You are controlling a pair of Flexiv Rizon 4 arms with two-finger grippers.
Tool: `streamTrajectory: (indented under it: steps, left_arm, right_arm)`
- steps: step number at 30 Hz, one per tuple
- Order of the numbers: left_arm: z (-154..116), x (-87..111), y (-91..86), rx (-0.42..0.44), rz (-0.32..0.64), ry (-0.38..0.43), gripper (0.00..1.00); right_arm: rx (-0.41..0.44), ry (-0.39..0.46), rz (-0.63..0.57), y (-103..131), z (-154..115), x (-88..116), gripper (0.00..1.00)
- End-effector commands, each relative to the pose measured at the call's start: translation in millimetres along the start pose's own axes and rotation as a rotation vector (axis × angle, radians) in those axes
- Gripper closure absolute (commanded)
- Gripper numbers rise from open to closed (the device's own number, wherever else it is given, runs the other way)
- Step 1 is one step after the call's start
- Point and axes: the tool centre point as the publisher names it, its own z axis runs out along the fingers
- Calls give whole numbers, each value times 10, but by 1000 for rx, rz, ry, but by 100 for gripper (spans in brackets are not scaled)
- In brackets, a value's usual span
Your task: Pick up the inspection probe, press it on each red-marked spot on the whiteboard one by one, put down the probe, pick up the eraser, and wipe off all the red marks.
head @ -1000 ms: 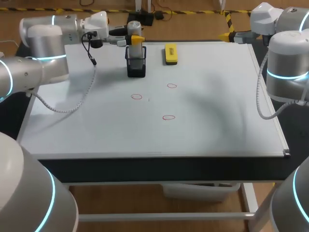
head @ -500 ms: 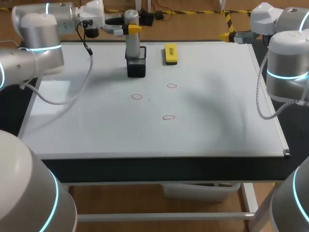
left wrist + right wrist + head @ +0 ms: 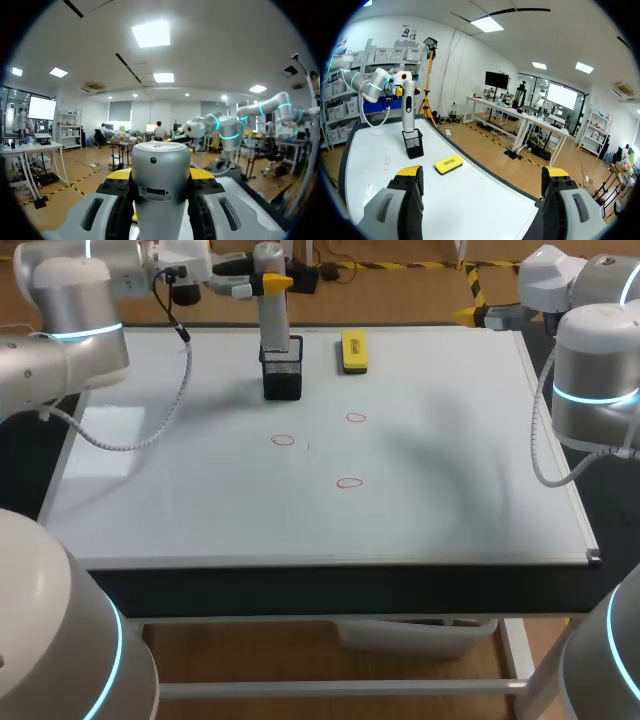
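Left claw grips probe at whiteboard far edge

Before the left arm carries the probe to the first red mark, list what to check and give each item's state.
1. Left end effector shut on the probe: ok.
2. Probe clear of the black holder: not ok, its lower end is at the holder's mouth.
3. Three red marks uncovered on the whiteboard: ok.
4. Eraser off the path, beside the holder: ok.
5. Right end effector open, away from the marks: ok.
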Motion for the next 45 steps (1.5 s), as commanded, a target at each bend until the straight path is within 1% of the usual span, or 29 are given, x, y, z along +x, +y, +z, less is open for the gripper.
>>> streamTrajectory:
  steps: [1, 7, 11, 17, 26, 33, 45]
  left_arm:
    - [-100, 94, -95, -3, 11, -34, 100]
    - [-328, 95, -161, -2, 32, -81, 100]
    - [-483, 105, -150, -7, 43, -117, 100]
    - [-722, 153, -87, -6, 47, -155, 100]
    - [-1088, 158, 42, -4, 51, -209, 100]
    - [-1297, 150, 151, 4, 38, -241, 100]
    - [-1636, 124, 241, 26, 39, -287, 100]
  right_arm:
    - [1, 0, 0, -1, 1, -2, 0]
    - [1, 0, 0, -1, 1, -2, 0]
    - [1, 0, 0, -1, 1, -2, 0]
    - [1, 0, 0, -1, 1, -2, 0]
    - [1, 0, 0, -1, 1, -2, 0]
    - [1, 0, 0, -1, 1, -2, 0]
    - [1, 0, 0, -1, 1, -2, 0]
